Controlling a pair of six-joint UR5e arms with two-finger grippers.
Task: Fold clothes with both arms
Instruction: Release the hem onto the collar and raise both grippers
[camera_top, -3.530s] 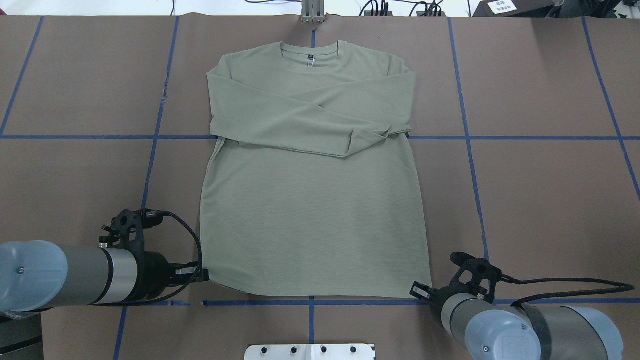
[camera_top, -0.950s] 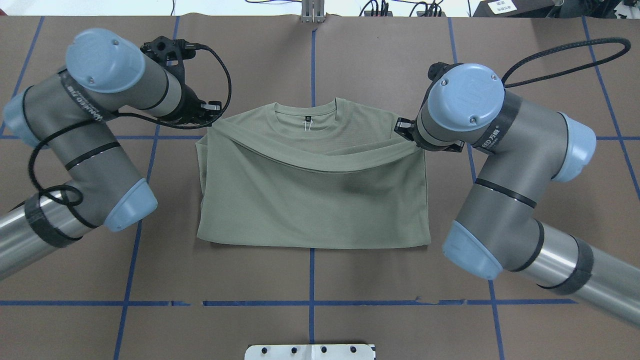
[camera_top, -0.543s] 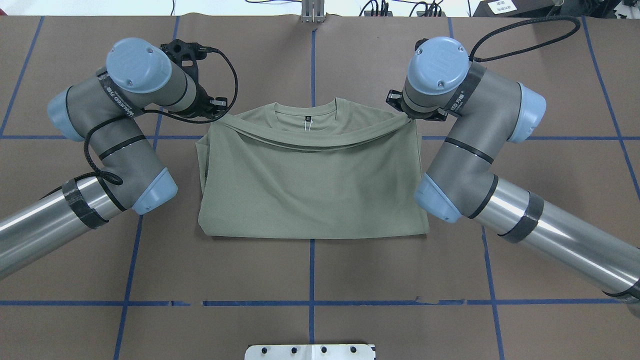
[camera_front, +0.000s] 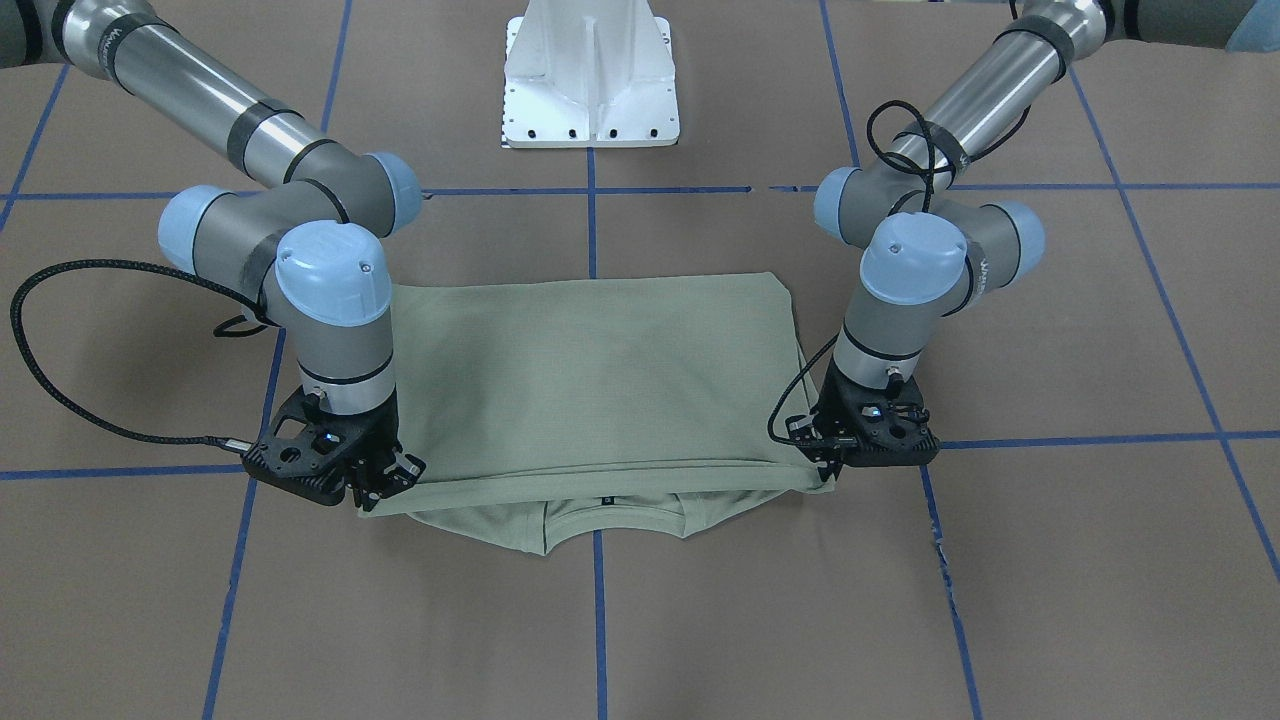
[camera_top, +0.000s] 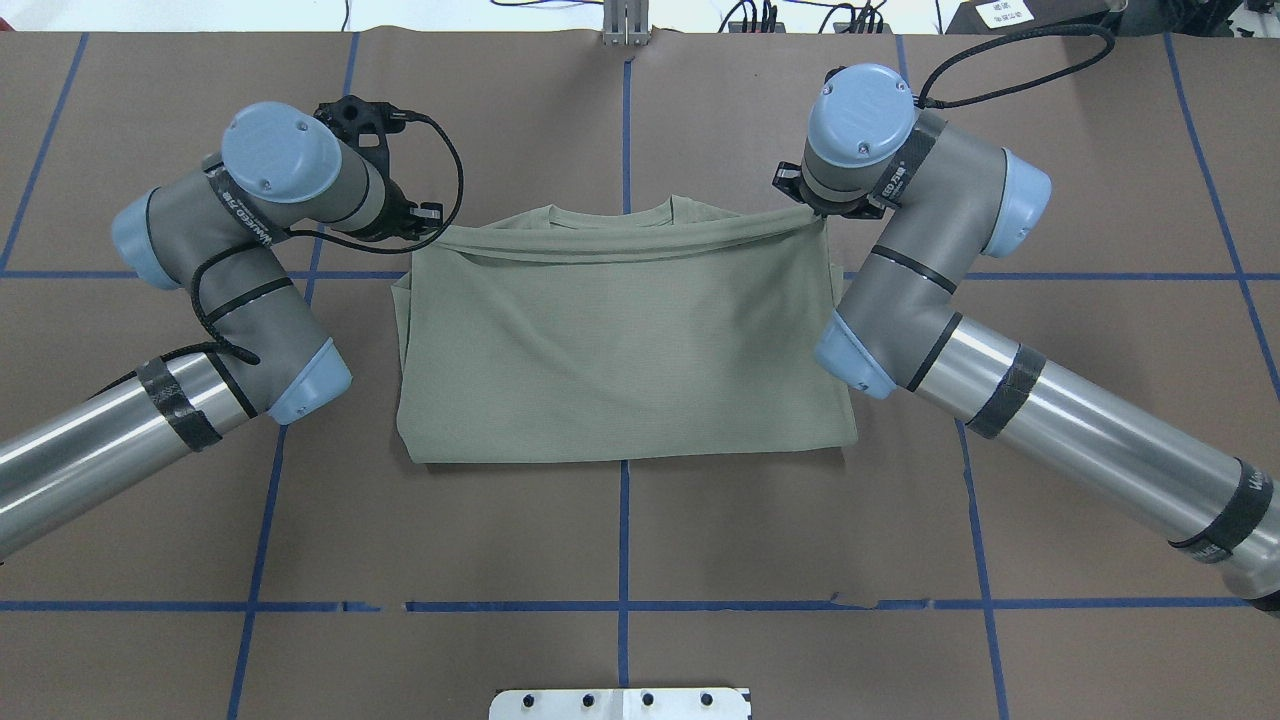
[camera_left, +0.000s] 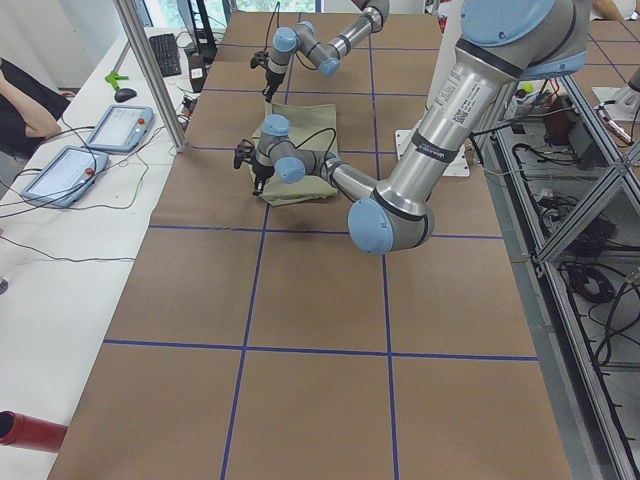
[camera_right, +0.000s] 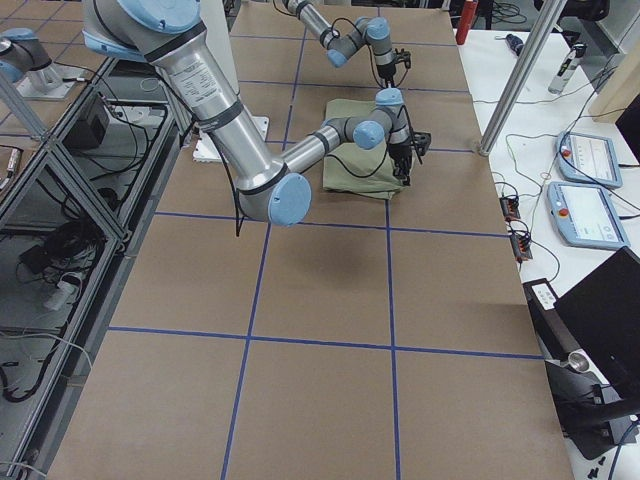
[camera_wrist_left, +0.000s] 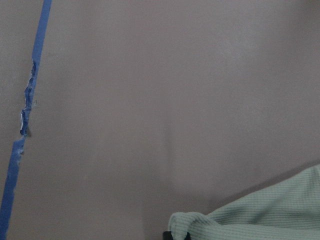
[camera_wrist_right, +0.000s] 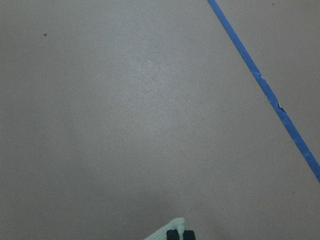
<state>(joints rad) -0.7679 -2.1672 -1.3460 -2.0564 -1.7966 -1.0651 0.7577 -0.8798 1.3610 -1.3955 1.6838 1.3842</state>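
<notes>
The green shirt (camera_top: 620, 350) lies folded in half in the middle of the bench (camera_top: 700, 540), its hem edge held up along the collar. The left claw (camera_top: 428, 222) pinches one hem corner and the right claw (camera_top: 812, 208) the other. The right wrist camera shows only a scrap of knit between black fingertips (camera_wrist_right: 188, 235); the left also shows a wider stretch of shirt. Only the front view shows the small dark neck label (camera_front: 605, 501), its print unreadable; from overhead the hem hides it. White lettering on the left arm (camera_top: 235, 215) is too small to read.
</notes>
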